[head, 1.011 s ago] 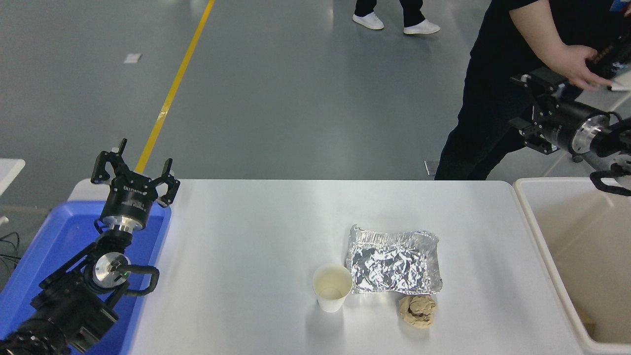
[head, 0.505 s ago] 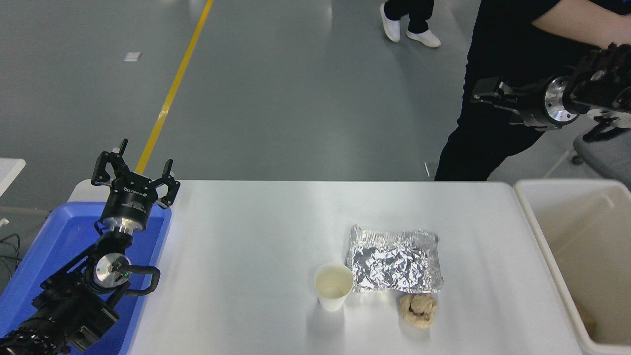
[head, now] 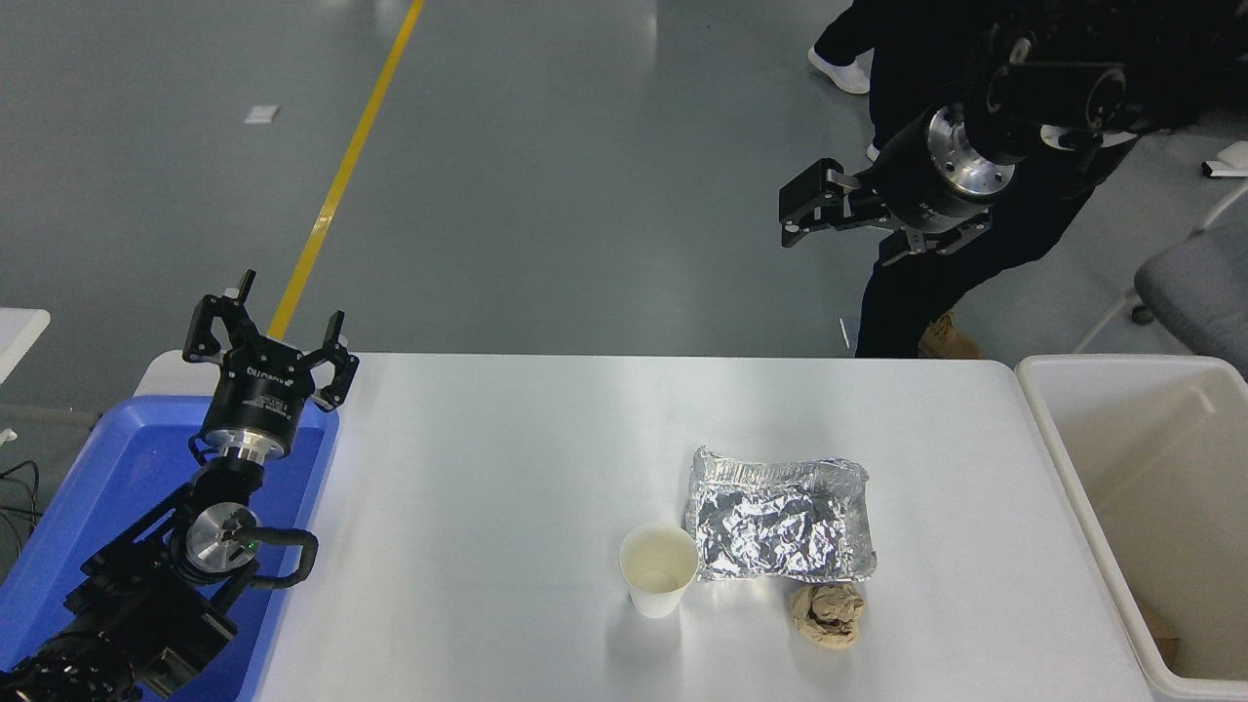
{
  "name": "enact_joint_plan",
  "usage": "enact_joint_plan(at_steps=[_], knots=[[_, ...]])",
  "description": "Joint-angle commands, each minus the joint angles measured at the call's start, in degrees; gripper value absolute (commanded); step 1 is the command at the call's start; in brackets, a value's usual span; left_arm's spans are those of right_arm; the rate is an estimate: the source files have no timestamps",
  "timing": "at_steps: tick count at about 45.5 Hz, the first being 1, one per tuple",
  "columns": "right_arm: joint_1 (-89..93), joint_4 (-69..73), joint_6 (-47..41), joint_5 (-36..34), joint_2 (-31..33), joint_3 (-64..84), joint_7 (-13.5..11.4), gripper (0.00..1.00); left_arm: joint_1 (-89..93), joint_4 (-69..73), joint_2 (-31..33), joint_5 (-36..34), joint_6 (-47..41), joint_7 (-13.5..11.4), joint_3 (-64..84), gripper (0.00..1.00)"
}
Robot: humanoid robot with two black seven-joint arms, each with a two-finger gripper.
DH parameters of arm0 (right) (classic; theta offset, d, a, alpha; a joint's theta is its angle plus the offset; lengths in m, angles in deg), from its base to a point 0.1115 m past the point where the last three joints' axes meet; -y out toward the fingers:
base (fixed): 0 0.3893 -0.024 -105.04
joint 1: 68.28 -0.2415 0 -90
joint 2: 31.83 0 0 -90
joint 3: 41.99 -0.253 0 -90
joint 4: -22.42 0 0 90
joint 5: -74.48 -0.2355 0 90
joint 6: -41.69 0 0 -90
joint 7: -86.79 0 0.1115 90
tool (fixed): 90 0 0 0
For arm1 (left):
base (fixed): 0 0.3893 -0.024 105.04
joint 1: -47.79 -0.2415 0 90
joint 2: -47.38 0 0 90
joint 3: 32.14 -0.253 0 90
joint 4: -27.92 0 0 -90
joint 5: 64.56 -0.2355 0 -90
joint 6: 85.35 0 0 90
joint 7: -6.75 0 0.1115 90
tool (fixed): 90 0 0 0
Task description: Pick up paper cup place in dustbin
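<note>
Paper cup (head: 659,575): white, upright, mouth open to the camera, cream inside; stands on the table (head: 487,507) toward the near edge, right of centre. Not held, nothing in contact with it except possibly the foil at its right rim; whether they touch cannot be told

Foil sheet (head: 777,527): crumpled, silver, lying flat just beside the cup on its right

Brown paper ball (head: 827,616): crumpled, near the foil's near edge, right of the cup, apart from it

Dustbin (head: 1150,507): cream-coloured open tub off the table's right end, well apart from the cup

Right gripper (head: 807,205): raised high beyond the table's far edge, pointing left, fingers spread and empty. A second ago it sat at the far right over the bin side; half a second ago it was swinging leftward; now it is further left and more central, roughly over the far side in line with the foil. Judgement: the reach toward the cup is under way, the descent not yet begun; the foil's closeness leaves little room on the cup's right

Left gripper (head: 268,336): parked at lower left over the blue tray (head: 97,487), fingers apart, empty, unchanged

Person (head: 975,273): dark clothing, standing behind the right arm at the far side
</note>
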Motion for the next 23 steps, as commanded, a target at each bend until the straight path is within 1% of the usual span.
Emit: enact_joint_plan(at_steps=[1,11,19,23], knots=[[-0.85,1.13,-3.45,0.22,-1.63,-7.51,0.05,1.00,0.01,-0.04,-0.07,0.02,0.00,0.00,0.01,0.98],[5.04,0.43,-3.45,1.62,-1.63,-15.43,-0.04,1.00,0.01,0.05,0.01,0.02,0.00,0.00,0.01,0.98],[9.70,-0.10,-3.45,8.04,-1.63,-17.37,-0.04,1.00,0.01,0.05,0.01,0.02,0.00,0.00,0.01,0.98],[11.45,-0.71,-3.01,9.89,-1.63,-17.37,-0.04,1.00,0.01,-0.04,0.01,0.02,0.00,0.00,0.01,0.98]])
